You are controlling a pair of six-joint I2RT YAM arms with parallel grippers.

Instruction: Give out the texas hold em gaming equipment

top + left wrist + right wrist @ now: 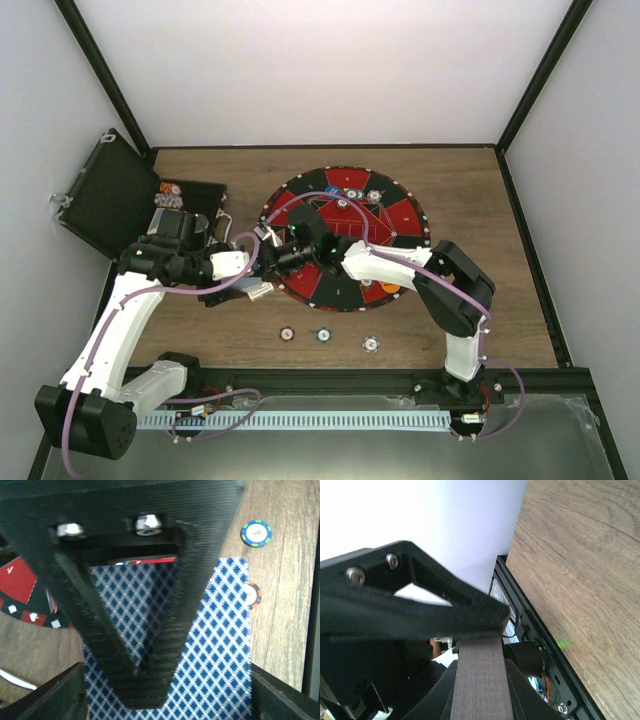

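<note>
L claw [167,702]: abt three-quarters open. Its two fingers [47,697] sit at the bottom corners of the wrist view. The cards [220,650] fill the gap edge to edge, gripped by their sides.
Cards: blue-and-white check backs up, flat betw L claw's fingers. A red-edged sliver shows at the far end.
R claw [282,255]: stretched over the mat [400,215] edge, meeting L claw tip to tip. How far open: only slightly.
R finger [150,680]: black V-frame w/ two bolts, lying across the top of the cards, tip pointing back twd L wrist. Touching or just above: can't tell.
R wrist view: own finger plus a blurred brown strip close to the lens; grip not readable.
Blue chip [256,532]: on desk [290,630], ahead-right of L claw, apart from the cards.
Orange chip [254,595]: on desk just right of L claw, part hidden behind the card edge.
Third chip [371,343]: on desk, same row, on R claw's side but nearer the arm bases.
Mat: round, red-black, just left of L claw in its wrist view; a few chips on it.
Case [110,200]: open, on the outer side of L arm; chips inside.
</note>
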